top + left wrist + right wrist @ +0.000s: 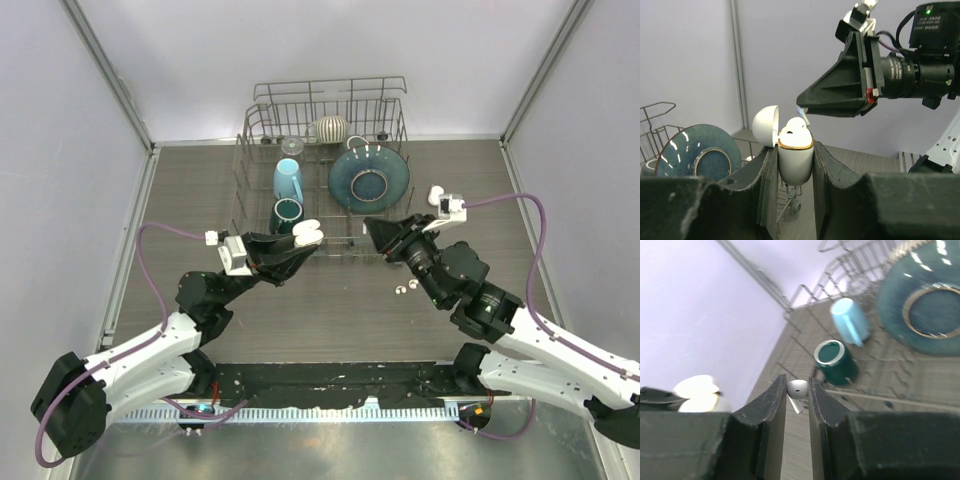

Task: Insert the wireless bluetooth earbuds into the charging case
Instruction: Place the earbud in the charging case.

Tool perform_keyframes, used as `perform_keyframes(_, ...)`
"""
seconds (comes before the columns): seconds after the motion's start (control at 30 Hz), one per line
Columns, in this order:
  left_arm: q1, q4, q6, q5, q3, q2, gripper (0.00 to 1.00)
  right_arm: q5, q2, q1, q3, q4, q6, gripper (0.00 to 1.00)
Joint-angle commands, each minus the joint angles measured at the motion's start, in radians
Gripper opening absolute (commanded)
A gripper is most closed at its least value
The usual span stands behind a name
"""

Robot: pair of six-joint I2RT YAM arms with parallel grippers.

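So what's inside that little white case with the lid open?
One white earbud pokes up inside the case, and the lid is flipped back. The case's wall hides the bottom, so whether anything sits beside or under that earbud cannot be seen.

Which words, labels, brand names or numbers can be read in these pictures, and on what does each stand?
None: no text can be read in any view.
The open charging case, the earbud, the dark green cup, the light blue cup and the blue plate show plain surfaces without visible print.
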Motion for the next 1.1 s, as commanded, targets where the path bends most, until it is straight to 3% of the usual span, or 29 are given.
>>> perform_keyframes(0.0,-0.005,0.070,-0.001,-0.020,0.016,0.004,0.00,-0.062,0.053,0.083,0.108,0.272,-0.155,0.01)
perform_keyframes(0.3,-0.005,0.070,-0.015,-0.008,0.025,0.023,0.01,-0.123,0.163,0.182,0.188,0.391,-0.234,0.01)
perform_keyframes(0.67,-0.008,0.073,-0.020,-0.003,0.026,0.020,0.00,-0.151,0.256,0.263,0.216,0.410,-0.260,0.01)
perform_keyframes(1.07,-0.008,0.080,-0.020,0.006,0.028,0.020,0.00,-0.031,0.289,0.297,0.216,0.367,-0.310,0.01)
